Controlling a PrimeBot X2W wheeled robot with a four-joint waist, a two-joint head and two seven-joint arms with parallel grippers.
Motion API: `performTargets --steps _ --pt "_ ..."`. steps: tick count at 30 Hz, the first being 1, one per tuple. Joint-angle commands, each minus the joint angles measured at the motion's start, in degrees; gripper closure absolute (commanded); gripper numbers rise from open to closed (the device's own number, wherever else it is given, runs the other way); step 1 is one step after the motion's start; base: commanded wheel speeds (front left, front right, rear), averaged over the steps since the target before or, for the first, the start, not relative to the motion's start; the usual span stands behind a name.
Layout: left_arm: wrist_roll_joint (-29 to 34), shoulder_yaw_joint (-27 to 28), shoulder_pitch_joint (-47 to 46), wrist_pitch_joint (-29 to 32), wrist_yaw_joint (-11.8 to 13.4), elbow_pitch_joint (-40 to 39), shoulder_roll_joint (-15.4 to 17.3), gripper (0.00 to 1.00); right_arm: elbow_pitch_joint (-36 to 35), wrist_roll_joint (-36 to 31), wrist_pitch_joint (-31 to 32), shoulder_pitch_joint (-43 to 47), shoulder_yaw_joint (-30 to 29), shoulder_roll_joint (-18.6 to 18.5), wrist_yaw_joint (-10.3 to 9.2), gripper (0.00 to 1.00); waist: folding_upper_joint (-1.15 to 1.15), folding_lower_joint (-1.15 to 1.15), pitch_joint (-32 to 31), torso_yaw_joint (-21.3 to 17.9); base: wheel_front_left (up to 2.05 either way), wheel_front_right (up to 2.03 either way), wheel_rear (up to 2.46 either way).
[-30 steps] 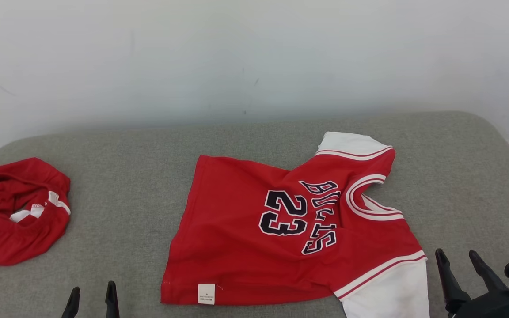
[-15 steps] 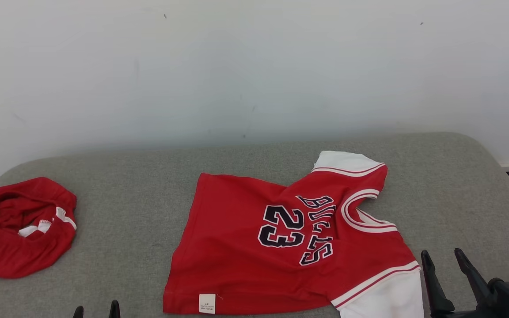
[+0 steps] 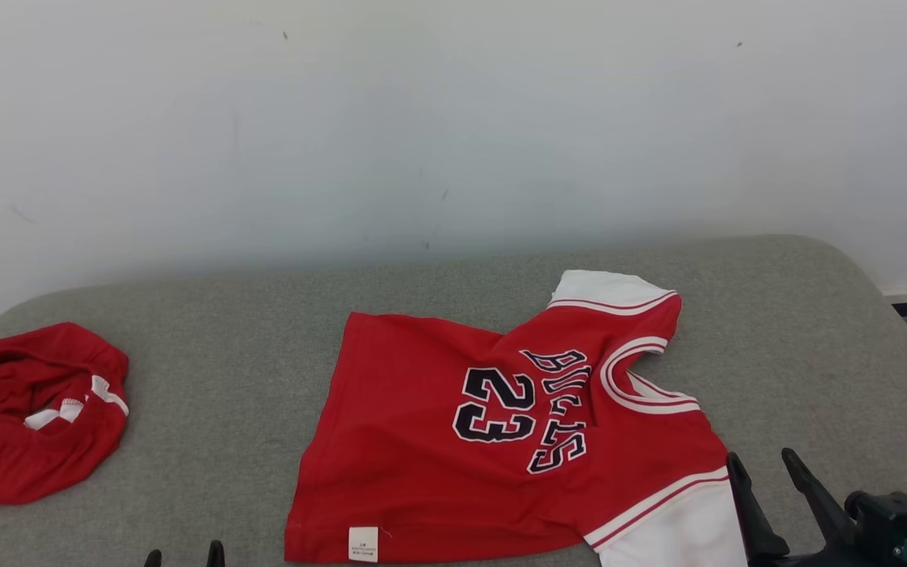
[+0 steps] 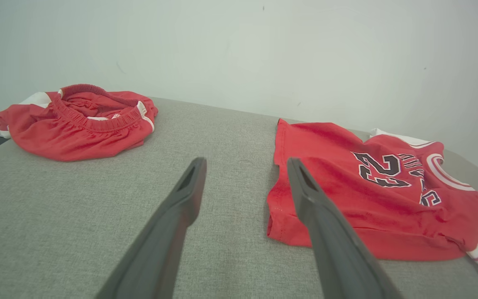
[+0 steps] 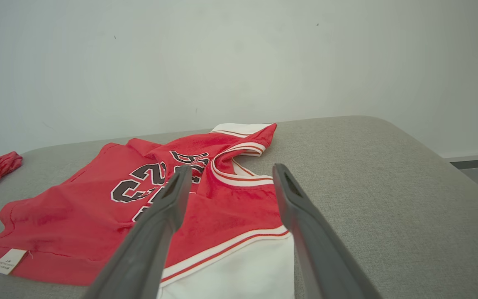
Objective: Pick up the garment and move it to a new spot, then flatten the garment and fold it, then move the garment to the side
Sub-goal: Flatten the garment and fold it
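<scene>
- Red jersey (image 3: 501,441) with "BULLS" and "23" in dark, white-edged print lies spread face up on the middle of the grey padded table (image 3: 209,378). It is nearer the table's front edge than its back edge.
- Its neck opening points toward the table's right end and its hem toward the left end. The cloth is rumpled into a small crease by the "BULLS" lettering.
- One white sleeve (image 3: 607,287) lies toward the table's back. The other white sleeve (image 3: 674,535) reaches the front edge, and a small white label (image 3: 363,543) sits at the front hem corner.
- The right gripper (image 3: 760,457) is at the table's front right, fingers spread wide with nothing between them. One finger is just beside the near sleeve, and I cannot tell whether it touches the cloth.
- The left gripper (image 4: 246,162) is at the table's front edge, left of the middle. Its fingers are also spread wide and empty, apart from the hem.
- A bunched pair of red shorts (image 3: 36,417) with white trim lies at the table's left end.
- A pale wall (image 3: 453,118) rises behind the table's back edge.
</scene>
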Motion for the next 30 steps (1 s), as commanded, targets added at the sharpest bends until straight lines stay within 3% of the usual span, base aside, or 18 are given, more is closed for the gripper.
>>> performTargets --steps 1,12,18,23,30 --pt "0.5 0.3 -0.7 -0.1 -0.2 0.4 -0.1 0.0 0.3 0.3 0.0 -0.3 0.2 -0.4 0.03 0.0 0.0 0.01 0.2 -0.1 0.0 0.0 0.0" --pt "0.4 -0.4 -2.5 0.3 -0.7 2.5 -0.3 0.0 1.5 1.2 1.0 -1.3 0.1 0.0 0.03 0.0 0.0 0.01 1.3 0.0 0.0 0.0 0.0" --pt "0.7 -6.1 -6.6 7.9 -1.4 4.8 -0.8 0.0 4.3 2.1 11.8 0.0 -4.7 1.0 0.03 0.0 0.0 0.01 3.4 0.7 0.0 0.0 0.0" --pt "0.6 -8.5 -11.1 12.8 -0.4 8.5 -1.3 0.0 6.1 1.2 19.0 0.1 -7.5 2.2 0.03 0.0 0.0 0.01 5.1 0.5 0.0 0.0 0.0" --pt "2.2 -9.0 -18.1 18.9 3.1 16.3 -1.1 0.0 8.1 -0.8 24.5 -2.8 -9.0 4.1 0.03 0.0 0.0 0.01 8.5 -0.9 0.0 0.0 0.0"
